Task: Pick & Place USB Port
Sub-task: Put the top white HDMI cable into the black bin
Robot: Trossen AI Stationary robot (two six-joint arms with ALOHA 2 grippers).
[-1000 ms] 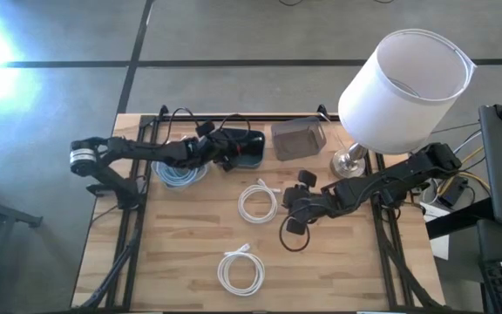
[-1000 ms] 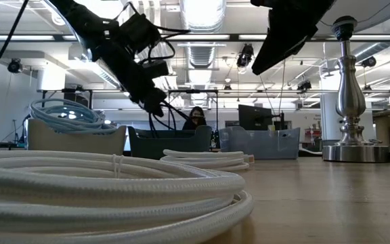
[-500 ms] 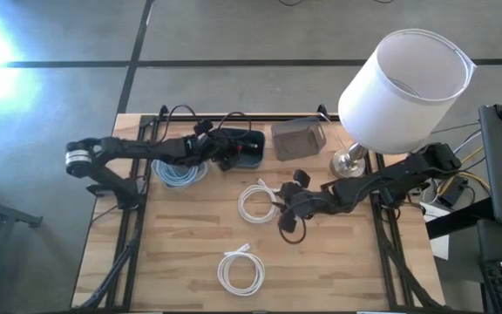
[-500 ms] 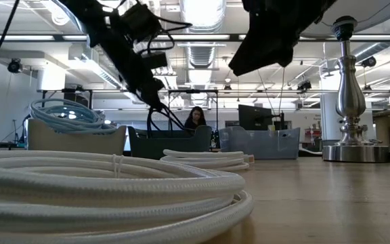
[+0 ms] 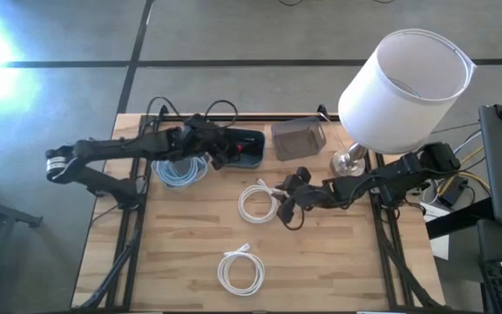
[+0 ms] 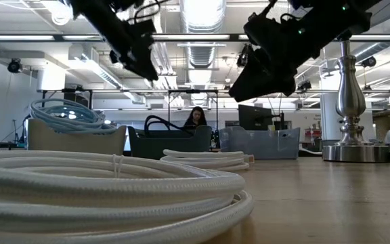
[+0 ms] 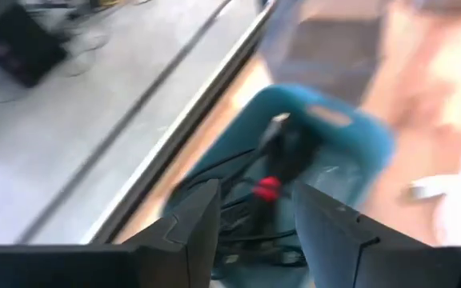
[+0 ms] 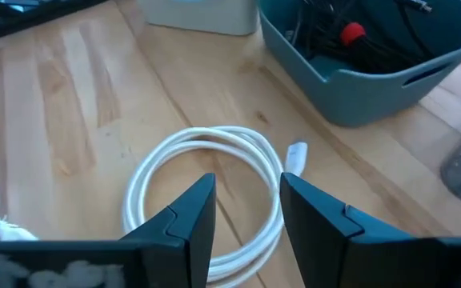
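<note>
A white coiled USB cable (image 5: 255, 202) lies flat on the wooden table, its plug (image 8: 296, 155) pointing toward the blue bin (image 5: 249, 148). My right gripper (image 5: 279, 196) hovers open just right of and above this coil (image 8: 206, 200), with nothing between its fingers. My left gripper (image 5: 219, 150) stands open above the bin's left end; black cables with a red tie (image 7: 266, 188) lie in the bin (image 7: 326, 152) below it. A second white coil (image 5: 240, 272) rests near the table's front edge.
A white tub of light-blue cable (image 5: 179, 172) sits left of the bin, and a grey bin (image 5: 297, 138) sits right of it. A lamp (image 5: 403, 78) with a metal base (image 5: 351, 161) stands at the far right. Bare wood lies between the two coils.
My left gripper has let go of the black cable, which now lies in the blue bin, and has risen and drawn back toward the table's left edge. My right gripper has moved left and a little farther, toward the white coil.
</note>
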